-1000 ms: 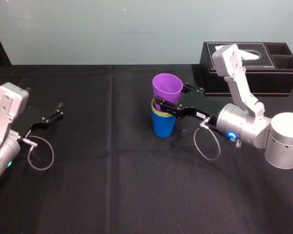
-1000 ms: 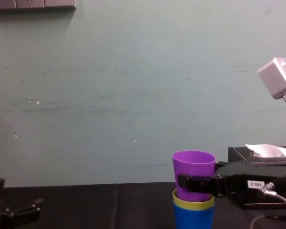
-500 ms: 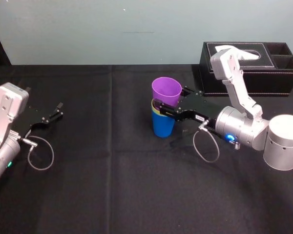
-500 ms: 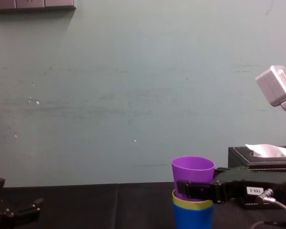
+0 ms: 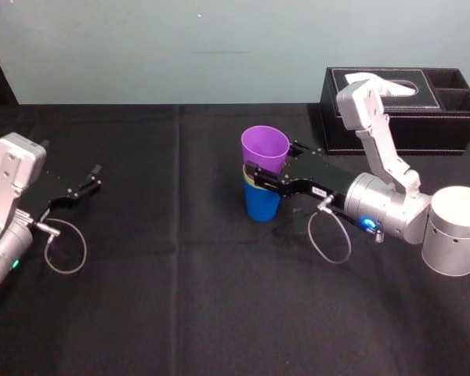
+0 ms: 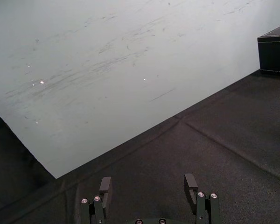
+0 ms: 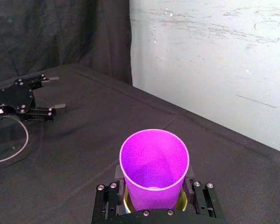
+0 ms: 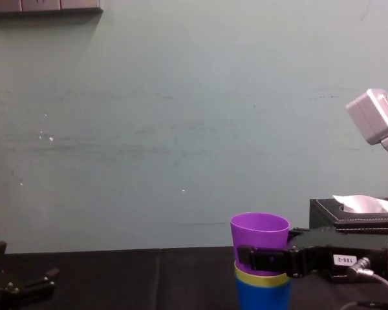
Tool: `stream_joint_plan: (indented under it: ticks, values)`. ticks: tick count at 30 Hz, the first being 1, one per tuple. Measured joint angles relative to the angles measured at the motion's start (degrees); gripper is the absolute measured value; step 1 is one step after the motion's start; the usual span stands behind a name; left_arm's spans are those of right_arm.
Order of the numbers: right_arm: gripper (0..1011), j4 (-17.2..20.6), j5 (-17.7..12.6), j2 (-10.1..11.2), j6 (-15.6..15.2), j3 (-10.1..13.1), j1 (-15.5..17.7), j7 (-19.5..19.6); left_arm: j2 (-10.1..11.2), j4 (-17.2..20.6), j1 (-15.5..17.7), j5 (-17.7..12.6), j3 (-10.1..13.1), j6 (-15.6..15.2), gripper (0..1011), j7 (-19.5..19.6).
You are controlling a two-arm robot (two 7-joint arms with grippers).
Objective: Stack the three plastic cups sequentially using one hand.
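— What lies closest to the robot?
— Bare black tablecloth [image 5: 219, 313]. A little farther out, at 9 o'clock in the head view, the left gripper [image 5: 94, 177] sits low over the cloth. Its two fingers are spread apart with nothing between them, and a grey cable [image 5: 66, 251] loops beside it.
— And the other arm?
— It reaches in from 4 o'clock toward the middle of the table. The right gripper [image 5: 270, 160] is clamped on the purple cup [image 5: 265, 147], one black finger pressed to each side of its lower wall.
— Where exactly is that cup?
— Near the table's centre, on top of the stack. It sits partway down inside the yellow-green cup [image 8: 262, 279], whose rim shows as a thin band. That one is nested in the blue cup [image 5: 262, 204], which stands upright on the cloth. The purple cup rises well above the other two, and from the chest it leans slightly toward 11 o'clock.
— Anything beyond the stack?
— At 2 o'clock from it, farther back, a black leather-look tissue box [image 5: 392, 117] with white tissue poking from its top. Behind the table is a pale green wall [image 5: 180, 47].
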State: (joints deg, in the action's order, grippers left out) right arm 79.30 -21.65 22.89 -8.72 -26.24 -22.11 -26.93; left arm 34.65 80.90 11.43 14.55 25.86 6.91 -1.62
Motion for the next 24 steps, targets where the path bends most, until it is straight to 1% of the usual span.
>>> stream_joint_plan:
  ticks: [24]
  values:
    - [726, 0.3, 0.3, 0.0, -0.3, -0.2, 0.5, 0.4, 0.0, 0.0, 0.0, 0.0, 0.0, 0.0, 1012, 0.0]
